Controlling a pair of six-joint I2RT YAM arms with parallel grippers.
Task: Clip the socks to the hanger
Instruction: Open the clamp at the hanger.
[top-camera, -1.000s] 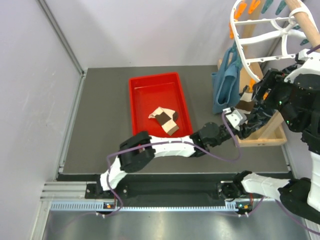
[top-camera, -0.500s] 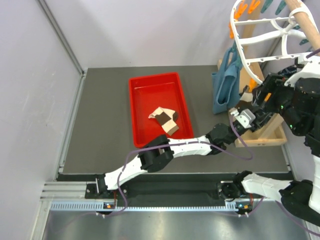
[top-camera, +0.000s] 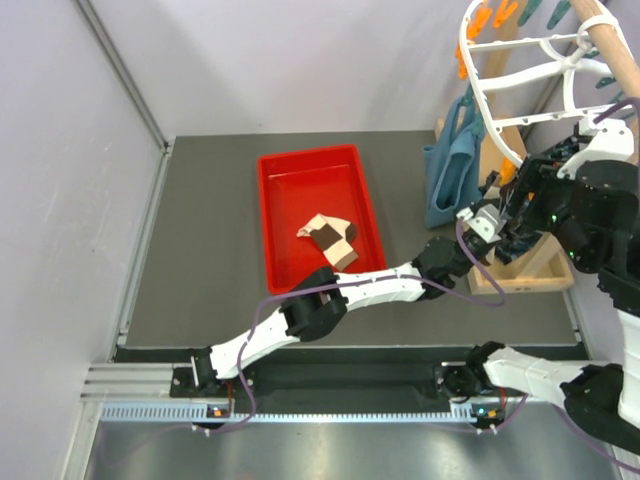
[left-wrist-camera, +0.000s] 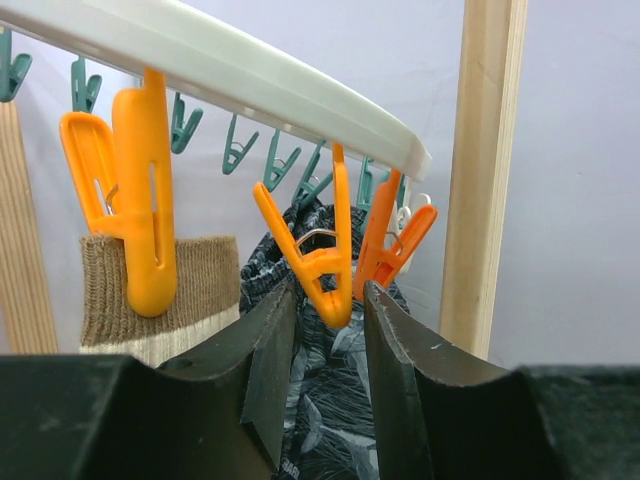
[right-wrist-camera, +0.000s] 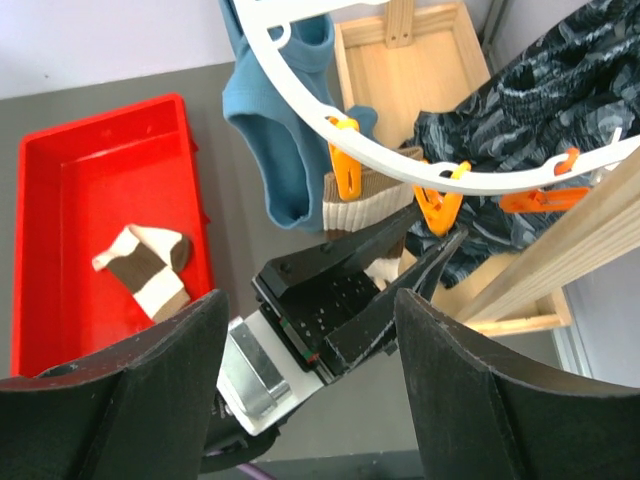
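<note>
One sock (top-camera: 328, 240) (right-wrist-camera: 145, 265) lies in the red tray (top-camera: 300, 180). Another sock (left-wrist-camera: 165, 290) (right-wrist-camera: 362, 198) hangs from the white round hanger (top-camera: 478, 95) (left-wrist-camera: 250, 85) (right-wrist-camera: 320, 110), pinched by an orange peg (left-wrist-camera: 140, 200). My left gripper (top-camera: 500, 225) (left-wrist-camera: 330, 300) (right-wrist-camera: 438, 225) is raised under the hanger's rim. Its jaws stand open on either side of the lower end of a second orange peg (left-wrist-camera: 322, 262), with a small gap on each side. My right gripper (right-wrist-camera: 308, 300) hovers just above the left one, wide open and holding nothing.
A teal-blue cloth (top-camera: 445, 180) (right-wrist-camera: 280, 120) and a dark patterned fabric (left-wrist-camera: 330, 400) (right-wrist-camera: 520, 100) also hang from the hanger. The wooden pole frame (left-wrist-camera: 485, 170) (top-camera: 520, 268) stands right behind the pegs. Teal pegs (left-wrist-camera: 275, 165) line the rim.
The left arm has stretched farther right and up to the hanger's rim, and its jaws have narrowed around the orange peg. The right arm has shifted slightly.
</note>
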